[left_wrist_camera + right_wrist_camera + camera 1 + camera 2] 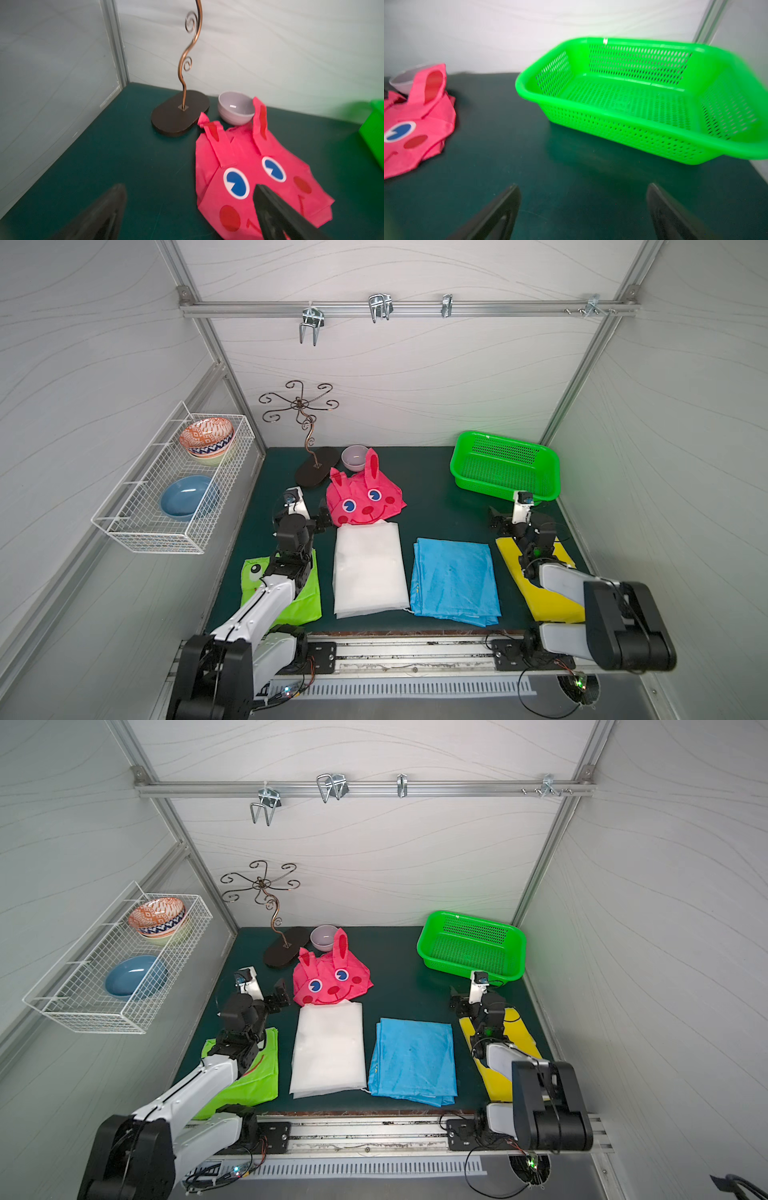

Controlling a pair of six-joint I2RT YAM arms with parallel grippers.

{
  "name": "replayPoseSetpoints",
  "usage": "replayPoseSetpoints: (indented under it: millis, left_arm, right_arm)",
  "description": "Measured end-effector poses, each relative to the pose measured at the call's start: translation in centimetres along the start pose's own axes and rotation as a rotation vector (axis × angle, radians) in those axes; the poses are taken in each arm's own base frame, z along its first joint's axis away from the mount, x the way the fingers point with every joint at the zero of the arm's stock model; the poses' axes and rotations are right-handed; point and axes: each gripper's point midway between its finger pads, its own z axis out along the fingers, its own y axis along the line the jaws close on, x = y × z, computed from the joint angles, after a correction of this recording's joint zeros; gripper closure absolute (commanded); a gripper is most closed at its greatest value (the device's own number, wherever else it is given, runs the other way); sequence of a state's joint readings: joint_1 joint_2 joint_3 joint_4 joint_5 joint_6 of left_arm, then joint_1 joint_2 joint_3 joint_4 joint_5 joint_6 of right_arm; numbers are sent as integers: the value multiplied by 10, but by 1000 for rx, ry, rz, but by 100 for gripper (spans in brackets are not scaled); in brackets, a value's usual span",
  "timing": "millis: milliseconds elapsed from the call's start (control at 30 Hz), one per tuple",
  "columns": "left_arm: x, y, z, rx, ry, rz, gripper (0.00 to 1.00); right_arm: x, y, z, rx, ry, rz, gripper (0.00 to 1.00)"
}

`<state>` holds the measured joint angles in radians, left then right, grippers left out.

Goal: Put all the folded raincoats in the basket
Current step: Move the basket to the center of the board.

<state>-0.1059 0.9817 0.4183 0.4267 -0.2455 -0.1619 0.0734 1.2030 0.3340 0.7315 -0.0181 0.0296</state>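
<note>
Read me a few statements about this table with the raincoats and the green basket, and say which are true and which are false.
1. The green basket is empty. True.
2. The left gripper is shut on the pink bunny raincoat. False: it is open at the raincoat's edge, gripping nothing.
3. The grey bowl sits in the basket. False: it stands on the table behind the pink raincoat, next to the copper stand's dark base.
4. The folded blue raincoat lies between the white one and the yellow one. True.
5. The right gripper is open and holds nothing. True.
</note>
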Motion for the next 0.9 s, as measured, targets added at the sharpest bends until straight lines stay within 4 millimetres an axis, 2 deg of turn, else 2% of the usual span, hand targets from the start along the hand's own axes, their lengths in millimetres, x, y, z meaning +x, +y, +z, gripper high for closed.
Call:
replayPoseSetpoints:
  millis: [133, 233, 333, 400, 467, 633, 700, 800, 900]
  left_arm:
    - [-34, -4, -24, 15, -6, -127, 0]
    - [-57, -15, -41, 66, 21, -207, 0]
    - [-78, -27, -61, 124, 65, -251, 0]
    - [-86, -29, -74, 128, 107, -270, 0]
    - [-89, -28, -84, 110, 170, -280, 0]
    - [-76, -28, -98, 67, 399, -223, 0]
    - [-66, -28, -98, 54, 473, -187, 0]
    - [-39, -22, -96, 20, 592, -131, 0]
    - [-15, -18, -97, 1, 681, -86, 0]
  right_arm:
    - [-75, 14, -26, -17, -127, 69, 1]
    - [-132, 6, -41, 44, -145, 240, 1]
    - [-161, -9, -55, 134, -136, 393, 1]
    - [-158, -12, -58, 158, -108, 438, 1]
    - [-145, -12, -54, 171, -45, 457, 1]
    - [-106, -11, -31, 218, 141, 578, 1]
    - [-90, -13, -24, 229, 190, 645, 1]
    - [-71, -7, -9, 207, 259, 681, 1]
    - [-65, 26, 15, 144, 364, 609, 1]
